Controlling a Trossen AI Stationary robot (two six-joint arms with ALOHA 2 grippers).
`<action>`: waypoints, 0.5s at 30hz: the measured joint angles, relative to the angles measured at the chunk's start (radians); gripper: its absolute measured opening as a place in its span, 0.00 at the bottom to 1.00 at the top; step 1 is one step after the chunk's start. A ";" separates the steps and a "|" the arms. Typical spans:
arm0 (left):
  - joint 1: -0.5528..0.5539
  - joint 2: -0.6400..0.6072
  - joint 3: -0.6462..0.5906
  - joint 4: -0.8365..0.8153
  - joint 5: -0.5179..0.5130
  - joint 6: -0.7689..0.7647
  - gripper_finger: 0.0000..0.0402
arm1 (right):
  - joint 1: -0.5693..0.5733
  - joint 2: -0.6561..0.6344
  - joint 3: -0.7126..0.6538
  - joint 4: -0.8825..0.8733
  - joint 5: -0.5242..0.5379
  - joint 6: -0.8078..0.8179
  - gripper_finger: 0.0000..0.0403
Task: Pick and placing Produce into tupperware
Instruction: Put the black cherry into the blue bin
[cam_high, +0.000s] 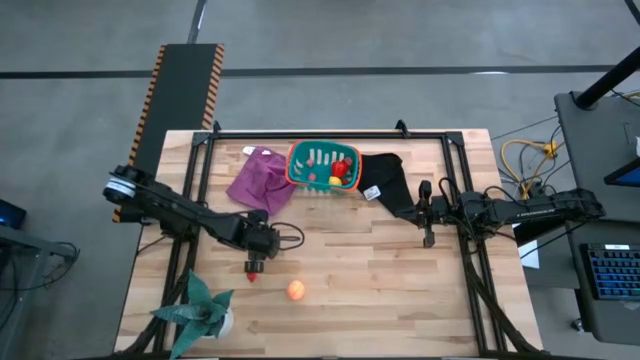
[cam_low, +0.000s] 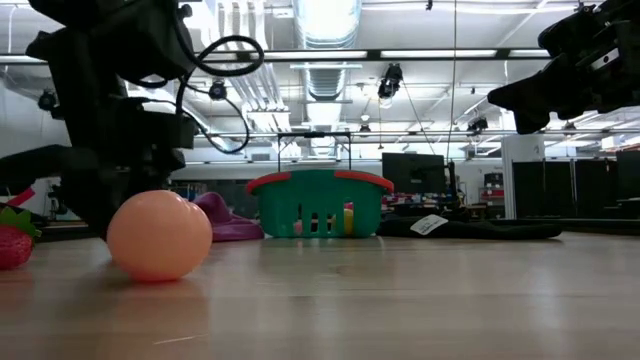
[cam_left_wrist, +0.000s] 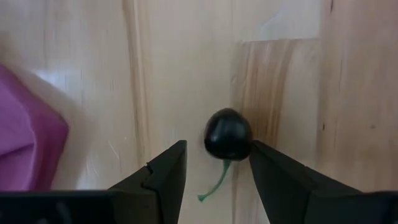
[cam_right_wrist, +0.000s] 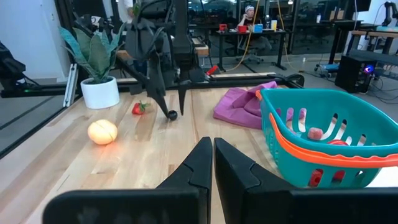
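A small dark cherry-like piece with a green stem (cam_left_wrist: 228, 134) (cam_right_wrist: 172, 114) lies on the wood. My left gripper (cam_left_wrist: 214, 149) (cam_high: 255, 264) points down over it, open, one finger on each side. A red strawberry piece (cam_right_wrist: 140, 107) (cam_low: 12, 245) lies just beside it. The orange-peach ball (cam_high: 296, 290) (cam_low: 160, 235) rests on the table nearer the near edge. The teal tupperware with an orange rim (cam_high: 300, 165) (cam_right_wrist: 323, 149) stands near the far edge and holds a red piece (cam_high: 342, 168), a yellow one (cam_high: 336, 181) and a pink one (cam_right_wrist: 316, 133). My right gripper (cam_right_wrist: 212, 142) (cam_high: 424, 213) hovers shut at the table's right. My left gripper comes from above, pointing down, with the dark piece's round body (cam_left_wrist: 239, 140) between its open fingers. One finger (cam_left_wrist: 264, 165) stands right against the piece; whether it touches cannot be told. The piece lies on the table.
A purple cloth (cam_high: 262, 178) lies left of the tupperware and a black cloth with a white tag (cam_high: 385, 182) lies right of it. The green spiky plant in a white pot (cam_high: 200, 308) stands at the near left corner. Bare wood stretches between the ball and my right gripper.
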 joint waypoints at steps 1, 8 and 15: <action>0.000 0.008 0.002 0.001 -0.004 0.000 0.40 | 0.000 0.000 0.000 0.000 0.000 0.000 0.02; 0.000 0.017 0.006 0.007 -0.006 0.001 0.40 | 0.000 0.000 0.000 0.000 0.000 0.000 0.02; 0.002 0.006 0.009 0.033 -0.035 0.001 0.40 | 0.000 0.000 0.000 0.000 0.000 0.000 0.02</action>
